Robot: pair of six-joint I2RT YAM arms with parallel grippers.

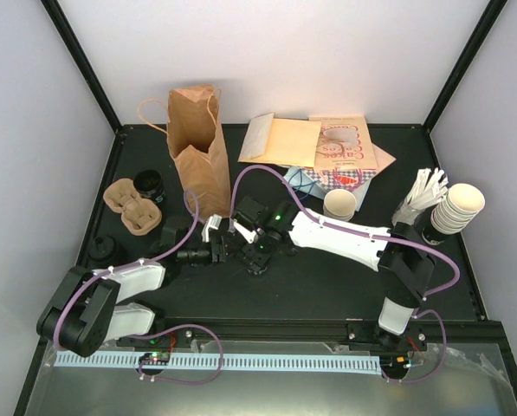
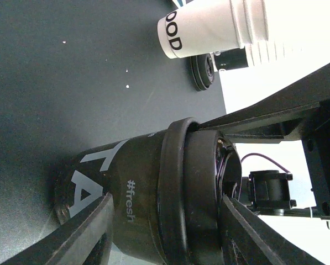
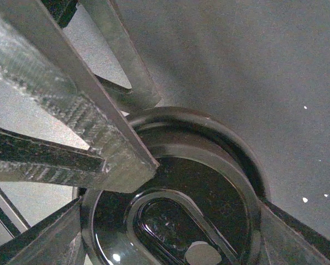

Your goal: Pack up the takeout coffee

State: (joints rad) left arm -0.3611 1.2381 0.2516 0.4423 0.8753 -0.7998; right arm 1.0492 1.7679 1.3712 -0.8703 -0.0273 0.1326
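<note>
A black paper cup (image 2: pixel 126 193) printed "#fresh" stands at the table's middle (image 1: pixel 256 260) with a black lid (image 3: pixel 209 210) on it. My left gripper (image 2: pixel 170 234) is part open in front of it, one finger by the body and one finger (image 3: pixel 98 143) over the lid's rim; it shows in the top view (image 1: pixel 237 247). My right gripper (image 3: pixel 170 240) comes from above (image 1: pixel 261 239), its fingers against both sides of the lid. The cream-white takeout cup (image 1: pixel 339 204) stands lidless and untouched behind my right arm; it also shows in the left wrist view (image 2: pixel 203 30).
A brown paper bag (image 1: pixel 197 152) stands open at the back left. A cardboard cup carrier (image 1: pixel 130 206) stands empty beside another black cup (image 1: pixel 150 184). Loose black lids (image 1: pixel 100 248) lie far left. A stack of cream cups (image 1: pixel 460 208), stirrers (image 1: pixel 424 192) and paper envelopes (image 1: pixel 314 143) are at the right and back.
</note>
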